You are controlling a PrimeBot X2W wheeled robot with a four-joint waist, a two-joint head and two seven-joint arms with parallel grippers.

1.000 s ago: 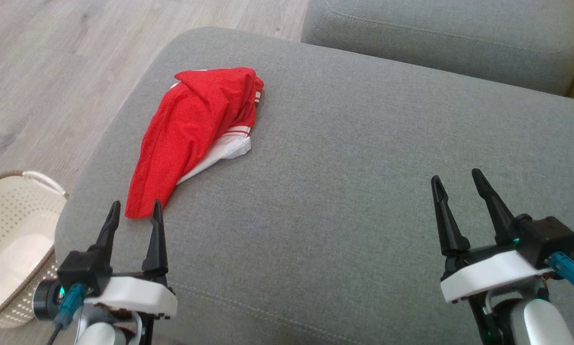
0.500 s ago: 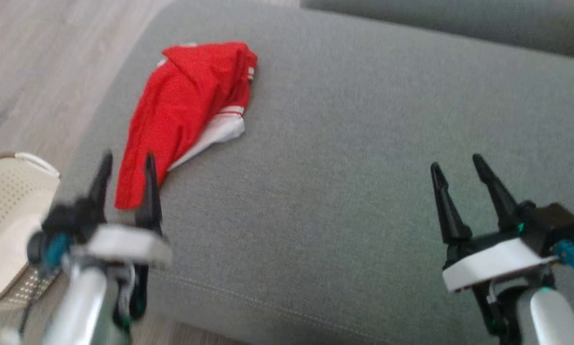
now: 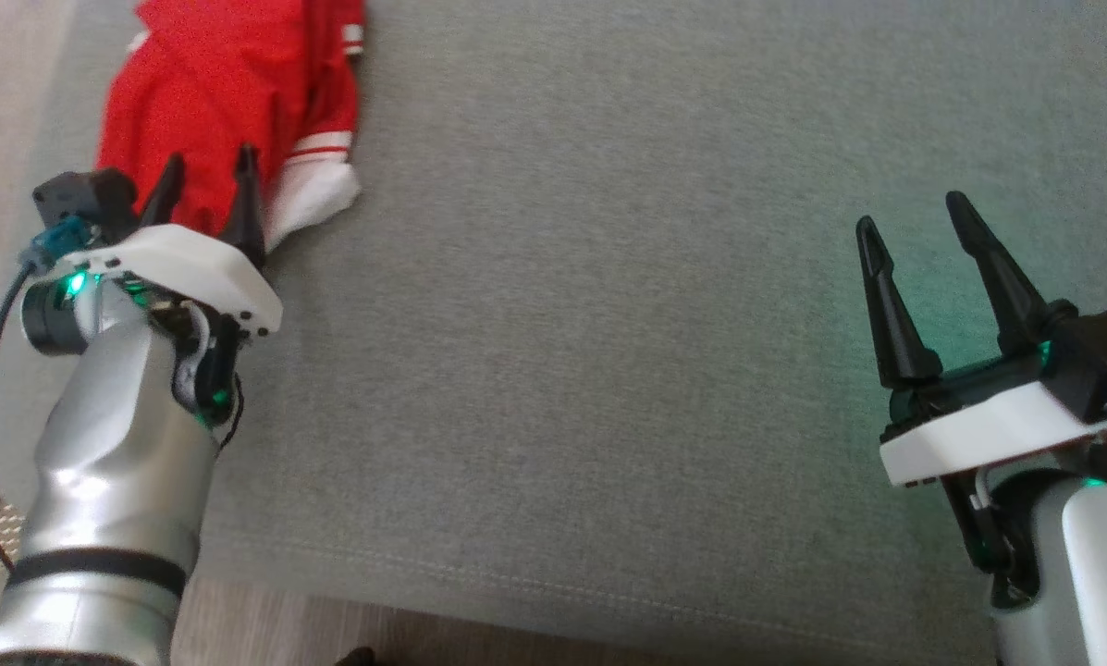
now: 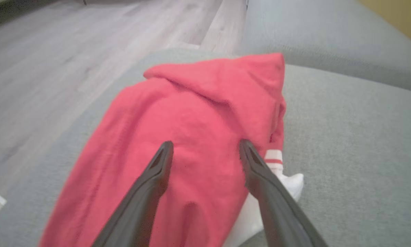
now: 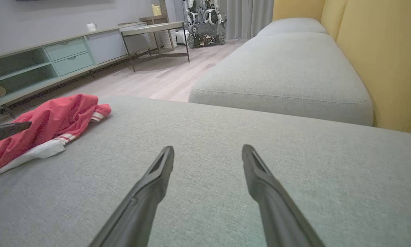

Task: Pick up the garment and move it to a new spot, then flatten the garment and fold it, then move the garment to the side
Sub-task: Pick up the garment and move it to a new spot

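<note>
Reaching forward since a second ago, the left gripper (image 3: 211,155) hovers, fingers apart, over the red garment (image 3: 211,83) at the sofa cushion (image 3: 608,277) edge, likely to grasp it; the right gripper (image 3: 914,213) idles, also spread.

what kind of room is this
Most likely a living room: a grey sofa with yellow back cushions, a long low sideboard with drawers along the wall, and a wood-look floor.
</note>
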